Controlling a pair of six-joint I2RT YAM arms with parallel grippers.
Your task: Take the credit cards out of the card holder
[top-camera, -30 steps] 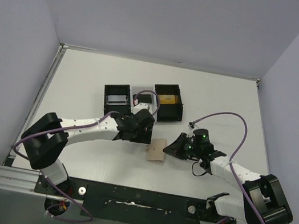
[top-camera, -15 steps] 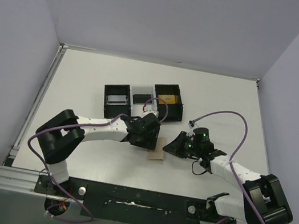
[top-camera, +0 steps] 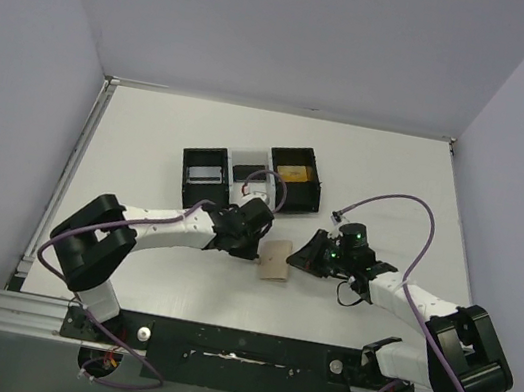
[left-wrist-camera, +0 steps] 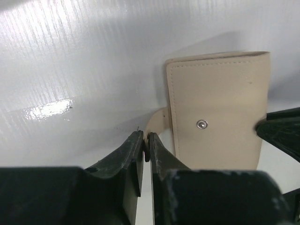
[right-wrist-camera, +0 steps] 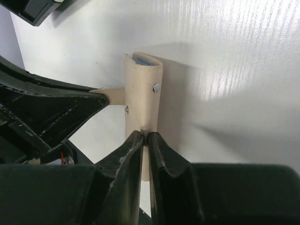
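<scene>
Your flat tan rectangular stitched card holder (top-camera: 276,260) is on the white ribbed plastic table (top-camera: 151,136), between the two grippers and near the black-and-white three-compartment tray (top-camera: 185,170), on the side toward the arm bases.

Left gripper (left-wrist-camera: 146,138): fingers nearly together, pinching the end of the holder's narrow tan closure strap (left-wrist-camera: 159,123), which sticks out sideways from the body. A small round metal snap stud (left-wrist-camera: 201,124) shows on the holder's face.

Right gripper (right-wrist-camera: 145,136): fingers narrow, clamped on the thin edge of the holder opposite the strap. In the left wrist view one black fingertip of it overlaps the holder's far edge.

Light blue plastic credit card (right-wrist-camera: 145,58): seated inside the holder, showing only as a sliver in the open end. From that sliver you cannot tell how many cards are stacked there.
</scene>
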